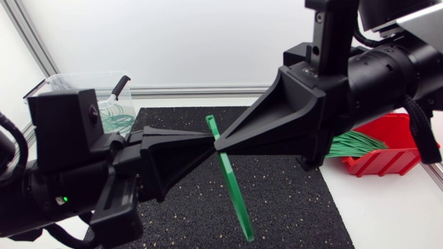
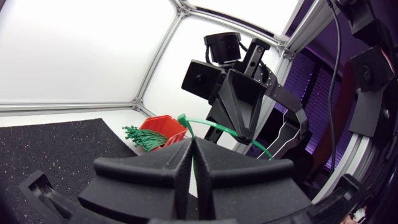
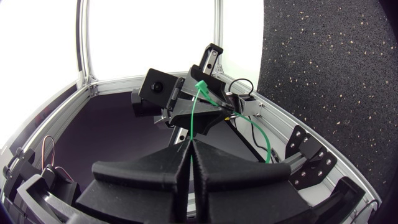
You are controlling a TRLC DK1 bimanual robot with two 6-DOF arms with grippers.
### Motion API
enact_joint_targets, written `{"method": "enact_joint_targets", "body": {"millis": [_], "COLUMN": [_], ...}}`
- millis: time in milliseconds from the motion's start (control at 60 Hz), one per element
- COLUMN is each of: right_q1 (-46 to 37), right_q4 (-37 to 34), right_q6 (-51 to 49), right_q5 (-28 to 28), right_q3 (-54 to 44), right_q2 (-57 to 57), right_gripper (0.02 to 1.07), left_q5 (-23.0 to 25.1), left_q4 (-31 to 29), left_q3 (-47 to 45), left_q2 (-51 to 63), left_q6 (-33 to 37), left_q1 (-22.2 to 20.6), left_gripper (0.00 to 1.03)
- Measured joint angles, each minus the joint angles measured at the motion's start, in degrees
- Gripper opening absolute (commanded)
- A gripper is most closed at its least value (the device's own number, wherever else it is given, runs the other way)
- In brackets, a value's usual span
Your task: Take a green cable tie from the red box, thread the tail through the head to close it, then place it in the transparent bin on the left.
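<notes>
A single green cable tie [image 1: 229, 181] is in the air at the middle of the frame. It is bent round into a loop, seen edge-on, tilted from its head down to the lower right. The left gripper [image 1: 208, 140] and the right gripper [image 1: 221, 144] both pinch it near the head. The red box [image 1: 387, 164] at the right edge holds a bundle of ties [image 1: 353, 144]. The transparent bin [image 1: 82, 81] stands in the upper left with green loops [image 1: 114, 116] inside.

The left gripper [image 1: 209, 141] and right gripper [image 1: 221, 144] are held raised above the table, tip to tip at mid-view. Each pair of fingers is closed on the green cable tie [image 1: 235, 194].
</notes>
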Motion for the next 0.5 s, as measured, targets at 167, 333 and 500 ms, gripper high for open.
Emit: {"method": "enact_joint_targets", "body": {"millis": [167,333,500], "right_q1": [0.0,-0.9,-1.8], "right_q4": [-0.2,-1.3,-1.5], "right_q6": [0.0,0.0,0.0], "right_q5": [0.0,-0.2,-0.2], "right_q3": [0.0,0.0,0.0], "right_q2": [0.0,0.0,0.0], "right_gripper": [0.08,0.08,0.08], "left_q5": [-3.5,-6.9,-8.2], "left_q4": [0.0,-0.1,-0.2], "left_q3": [0.0,0.2,0.4], "left_q2": [0.0,0.0,0.0], "left_q6": [3.2,7.1,10.4], "left_q1": [-2.2,-4.5,-5.2], "left_gripper": [0.04,0.04,0.04]}}
